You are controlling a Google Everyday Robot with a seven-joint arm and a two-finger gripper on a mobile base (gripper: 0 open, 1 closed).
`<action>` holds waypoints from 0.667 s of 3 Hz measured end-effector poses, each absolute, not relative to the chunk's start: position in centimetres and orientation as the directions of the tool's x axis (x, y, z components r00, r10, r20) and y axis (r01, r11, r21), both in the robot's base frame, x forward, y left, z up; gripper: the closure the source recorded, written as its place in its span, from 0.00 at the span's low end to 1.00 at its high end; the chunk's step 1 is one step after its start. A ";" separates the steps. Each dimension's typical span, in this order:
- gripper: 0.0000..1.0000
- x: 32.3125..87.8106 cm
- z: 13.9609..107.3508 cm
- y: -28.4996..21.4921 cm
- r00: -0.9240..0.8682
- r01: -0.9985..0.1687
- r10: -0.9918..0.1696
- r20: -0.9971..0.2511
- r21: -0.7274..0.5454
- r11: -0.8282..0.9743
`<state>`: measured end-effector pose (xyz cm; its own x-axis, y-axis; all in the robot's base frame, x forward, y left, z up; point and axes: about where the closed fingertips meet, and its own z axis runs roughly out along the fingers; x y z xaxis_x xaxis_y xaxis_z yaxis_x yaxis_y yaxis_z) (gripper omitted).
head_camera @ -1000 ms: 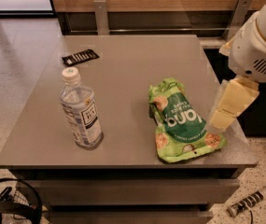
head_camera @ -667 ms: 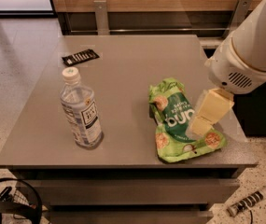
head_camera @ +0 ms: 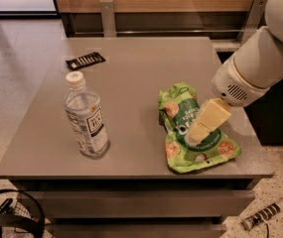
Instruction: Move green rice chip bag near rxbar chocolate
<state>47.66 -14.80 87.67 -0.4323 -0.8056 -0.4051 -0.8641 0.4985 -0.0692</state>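
Claw [head_camera: 199, 132], grip state untellable, hovers over green rice chip bag [head_camera: 174, 110], its long axis near-to-far, top farthest.

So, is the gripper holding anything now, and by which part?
Cannot tell: the gripper is at the middle of the green rice chip bag, lying on the table.

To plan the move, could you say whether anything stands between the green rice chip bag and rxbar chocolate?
Nothing visible does: the water bottle stands aside at front-left; the gripper is over the bag.

Jaws over bag [head_camera: 178, 133]; bar [head_camera: 85, 60] far back-left
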 end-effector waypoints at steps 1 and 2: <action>0.00 48.3 85.4 -13.6 -0.469 -0.849 -0.779 -0.416 -0.030 0.527; 0.00 47.1 83.9 -11.6 -0.468 -0.854 -0.791 -0.394 -0.030 0.520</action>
